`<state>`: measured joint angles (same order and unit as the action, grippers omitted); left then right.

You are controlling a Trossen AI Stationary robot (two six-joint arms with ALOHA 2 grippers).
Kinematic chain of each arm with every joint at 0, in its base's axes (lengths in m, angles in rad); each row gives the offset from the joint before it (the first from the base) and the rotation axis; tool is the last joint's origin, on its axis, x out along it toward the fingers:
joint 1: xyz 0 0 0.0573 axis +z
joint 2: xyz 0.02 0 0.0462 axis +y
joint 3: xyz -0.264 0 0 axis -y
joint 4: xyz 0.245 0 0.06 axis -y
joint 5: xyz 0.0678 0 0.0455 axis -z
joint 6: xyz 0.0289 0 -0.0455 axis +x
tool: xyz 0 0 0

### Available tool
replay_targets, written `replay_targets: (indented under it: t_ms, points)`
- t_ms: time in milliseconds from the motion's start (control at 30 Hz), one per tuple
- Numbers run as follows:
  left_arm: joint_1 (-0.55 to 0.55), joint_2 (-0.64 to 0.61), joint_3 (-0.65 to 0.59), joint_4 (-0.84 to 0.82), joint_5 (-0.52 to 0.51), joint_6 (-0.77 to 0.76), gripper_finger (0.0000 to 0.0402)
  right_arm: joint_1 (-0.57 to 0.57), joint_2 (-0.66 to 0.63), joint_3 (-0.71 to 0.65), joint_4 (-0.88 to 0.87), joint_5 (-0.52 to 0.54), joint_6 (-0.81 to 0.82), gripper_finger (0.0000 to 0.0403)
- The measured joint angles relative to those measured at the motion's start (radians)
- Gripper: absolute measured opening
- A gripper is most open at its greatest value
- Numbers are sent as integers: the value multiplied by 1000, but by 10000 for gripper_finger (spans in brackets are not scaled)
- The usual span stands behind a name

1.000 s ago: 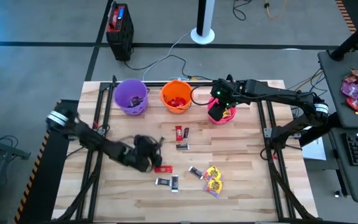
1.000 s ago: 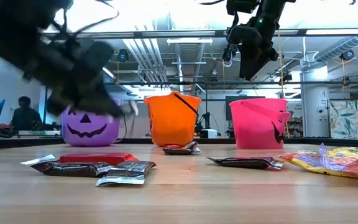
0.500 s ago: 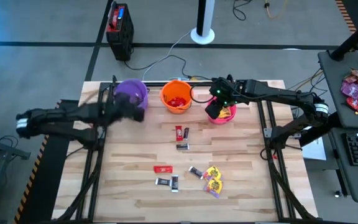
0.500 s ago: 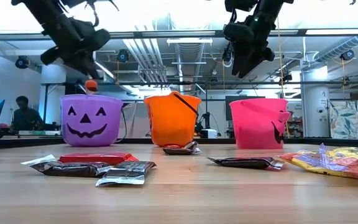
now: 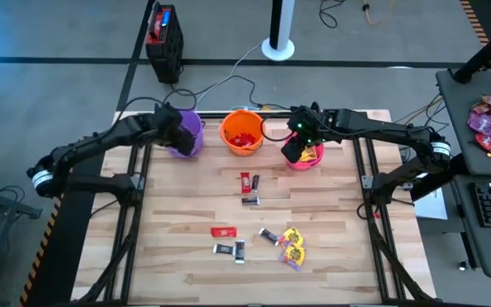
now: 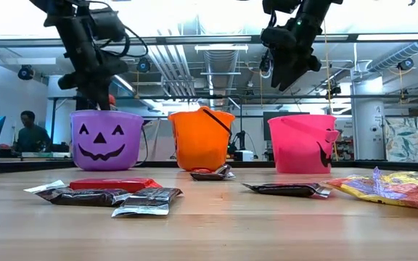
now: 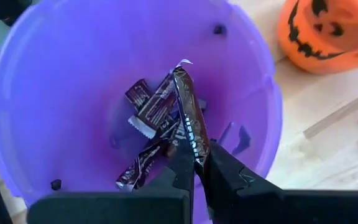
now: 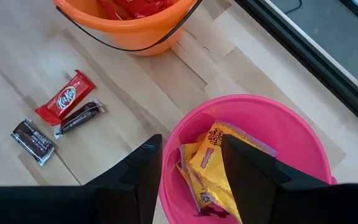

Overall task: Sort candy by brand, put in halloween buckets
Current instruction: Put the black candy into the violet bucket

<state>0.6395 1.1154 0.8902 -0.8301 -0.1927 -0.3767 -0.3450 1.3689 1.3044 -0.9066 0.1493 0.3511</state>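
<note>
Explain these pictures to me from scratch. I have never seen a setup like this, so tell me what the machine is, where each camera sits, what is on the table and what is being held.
This is a robot with two dark arms at a wooden table, each ending in a two-finger gripper. One camera looks straight down, one sits at table height, and one rides on each wrist.

At the table's far edge stand three Halloween pails: a purple bucket, an orange bucket and a pink bucket. Loose candy lies on the wood: a red bar, dark bars and yellow packets.

The left gripper is above the purple bucket, shut on a dark brown bar; similar bars already lie inside. The right gripper hovers open and empty above the pink bucket, which holds yellow packets. The orange bucket holds red pieces.
</note>
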Motion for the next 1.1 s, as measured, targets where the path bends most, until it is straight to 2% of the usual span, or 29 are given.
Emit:
replay_targets:
  t_ms: [333,500,600,667,833,967,1100]
  points:
    - [3,58,2,-10,0,71,0,0,0,0,1,8,-2,160]
    - [23,70,81,-68,1,170,0,0,2,0,6,9,0,160]
    - [73,98,123,-90,2,260,0,0,16,-1,13,36,6,160]
    - [129,126,141,-101,45,321,0,0,31,-1,37,57,-4,160]
    - [247,234,219,-233,239,418,0,-10,88,-2,123,61,-55,160]
    - [261,326,319,-326,255,436,1,-45,161,-2,282,59,-41,160]
    - [263,424,441,-425,257,443,2,-96,249,12,417,7,-50,160]
